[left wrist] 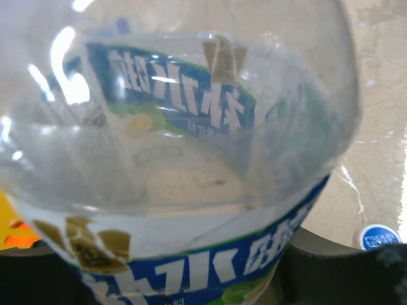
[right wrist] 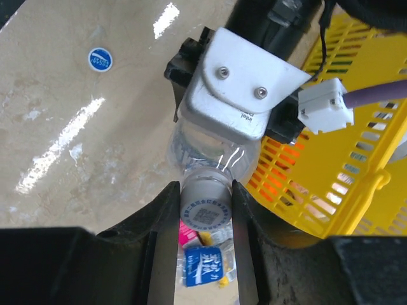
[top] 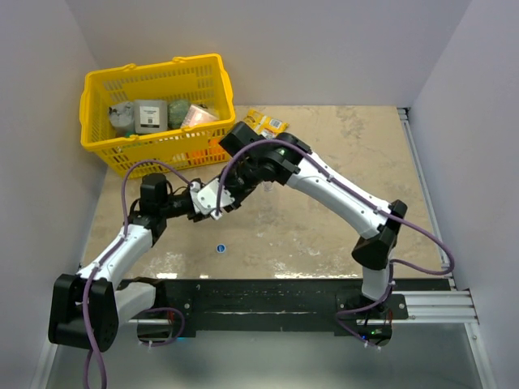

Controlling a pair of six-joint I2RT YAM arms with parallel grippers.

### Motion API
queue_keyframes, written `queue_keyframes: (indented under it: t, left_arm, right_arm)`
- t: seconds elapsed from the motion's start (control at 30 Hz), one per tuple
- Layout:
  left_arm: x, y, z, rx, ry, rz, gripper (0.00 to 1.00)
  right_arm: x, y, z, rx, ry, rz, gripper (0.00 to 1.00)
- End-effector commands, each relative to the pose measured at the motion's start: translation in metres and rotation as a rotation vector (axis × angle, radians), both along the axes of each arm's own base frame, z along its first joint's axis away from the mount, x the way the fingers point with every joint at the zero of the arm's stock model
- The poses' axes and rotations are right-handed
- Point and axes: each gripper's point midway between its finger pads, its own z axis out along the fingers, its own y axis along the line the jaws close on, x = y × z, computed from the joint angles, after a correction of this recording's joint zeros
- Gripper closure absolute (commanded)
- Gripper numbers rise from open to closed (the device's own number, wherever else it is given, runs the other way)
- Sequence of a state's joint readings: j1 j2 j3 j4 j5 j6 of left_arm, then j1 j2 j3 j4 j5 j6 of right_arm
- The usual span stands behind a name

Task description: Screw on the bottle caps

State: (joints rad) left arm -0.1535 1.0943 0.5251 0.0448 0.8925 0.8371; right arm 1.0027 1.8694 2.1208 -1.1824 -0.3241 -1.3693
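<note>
Where the arms meet above the desk [top: 357,138] in the top view, the left tool [top: 225,198] and right tool [top: 246,185] nearly touch, beside a yellow basket [top: 154,66]; a blue cap [top: 220,248] lies alone nearer the bases. Left wrist: that tool grips a blue-labelled bottle [left wrist: 191,127], which fills the view. Right wrist: fingers [right wrist: 164,219] clamp the whitish cap [right wrist: 205,206] on the bottle's neck.

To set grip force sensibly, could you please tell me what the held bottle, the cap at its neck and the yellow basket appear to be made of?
The bottle looks like thin clear plastic, glossy: the table shows through and highlights glint. The whitish cap seems opaque plastic, fairly matt, with a printed code on top. The basket is probably moulded yellow plastic, judging by its slotted lattice walls.
</note>
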Motion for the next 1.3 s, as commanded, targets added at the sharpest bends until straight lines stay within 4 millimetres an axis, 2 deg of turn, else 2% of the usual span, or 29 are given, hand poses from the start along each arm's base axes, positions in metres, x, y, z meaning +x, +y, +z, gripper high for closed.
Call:
queue_keyframes:
  t: [0.0,0.03,0.07,0.1,0.17,0.2,0.23,0.3,0.43,0.47,0.53,0.6,0.63,0.73,0.8,0.83,0.9,0.93,0.97,1.03,1.1,1.13,1.17,1.23,1.27]
  left_arm:
    - [0.026,0.001,0.071,-0.182,-0.193,0.137,1.0]
    - [0.031,0.006,0.078,-0.246,-0.151,0.216,1.0]
    - [0.034,0.008,0.085,-0.285,-0.155,0.252,1.0]
    - [0.035,0.011,0.101,-0.335,-0.203,0.282,1.0]
    - [0.042,0.021,0.112,-0.417,-0.188,0.381,1.0]
    - [0.043,0.023,0.117,-0.437,-0.202,0.4,1.0]
    - [0.048,0.027,0.119,-0.443,-0.209,0.448,1.0]
    - [0.059,0.03,0.111,-0.416,-0.178,0.486,1.0]
    - [0.074,0.036,0.096,-0.318,-0.168,0.523,1.0]
    - [0.073,0.037,0.09,-0.306,-0.167,0.523,1.0]
    - [0.072,0.038,0.091,-0.31,-0.193,0.524,1.0]
    - [0.072,0.039,0.082,-0.293,-0.17,0.533,1.0]
    - [0.073,0.04,0.078,-0.284,-0.16,0.542,1.0]
    - [0.069,0.04,0.057,-0.224,-0.125,0.525,1.0]
    - [0.062,0.037,0.041,-0.19,-0.093,0.497,1.0]
    - [0.058,0.033,0.036,-0.169,-0.089,0.454,1.0]
    - [0.048,0.029,0.021,-0.136,-0.055,0.408,1.0]
    - [0.041,0.022,0.018,-0.125,-0.056,0.344,1.0]
    - [0.037,0.019,0.015,-0.115,-0.053,0.311,1.0]
    - [0.025,0.01,0.01,-0.089,-0.049,0.213,1.0]
    - [0.016,0.007,0.006,-0.049,-0.058,0.147,1.0]
    - [0.011,0.002,0.007,-0.05,-0.061,0.101,1.0]
    - [0.011,0.0,0.013,-0.045,-0.077,0.077,1.0]
    - [0.003,-0.004,0.01,-0.019,-0.075,0.013,1.0]
    - [0.001,-0.005,0.012,-0.013,-0.066,-0.001,1.0]
  right_arm:
    - [0.006,0.008,-0.011,-0.013,0.212,-0.243,0.94]
    - [0.005,0.012,-0.021,-0.019,0.319,-0.349,0.95]
    - [0.004,0.016,-0.022,-0.007,0.374,-0.401,0.96]
    - [0.001,0.019,-0.024,0.007,0.458,-0.438,0.97]
    - [-0.001,0.027,-0.035,0.018,0.656,-0.599,1.0]
    - [0.008,0.025,-0.038,0.026,0.733,-0.67,1.0]
    - [0.004,0.03,-0.039,0.03,0.881,-0.763,1.0]
    - [0.012,0.031,-0.056,-0.002,1.019,-0.87,1.0]
    - [0.012,0.039,-0.054,0.017,1.025,-0.878,1.0]
    - [0.012,0.043,-0.052,0.024,1.016,-0.873,1.0]
    - [0.01,0.045,-0.049,0.026,1.014,-0.87,0.97]
    - [0.013,0.042,-0.042,0.052,0.993,-0.891,0.85]
    - [0.016,0.042,-0.038,0.067,0.973,-0.894,0.74]
    - [0.031,0.033,0.006,0.194,0.865,-0.873,0.49]
    - [0.042,0.02,0.038,0.283,0.839,-0.848,0.43]
    - [0.043,0.009,0.063,0.344,0.807,-0.817,0.38]
    - [0.048,-0.009,0.071,0.362,0.768,-0.807,0.37]
    - [0.04,-0.021,0.089,0.386,0.707,-0.747,0.36]
    - [0.036,-0.027,0.081,0.356,0.685,-0.728,0.36]
    - [0.023,-0.044,0.08,0.328,0.585,-0.623,0.36]
    - [0.017,-0.048,0.078,0.315,0.498,-0.554,0.37]
    - [0.018,-0.05,0.064,0.269,0.408,-0.497,0.37]
    - [0.005,-0.049,0.067,0.258,0.349,-0.432,0.37]
    - [0.0,-0.046,0.055,0.213,0.24,-0.325,0.39]
    - [-0.006,-0.043,0.056,0.213,0.2,-0.284,0.39]
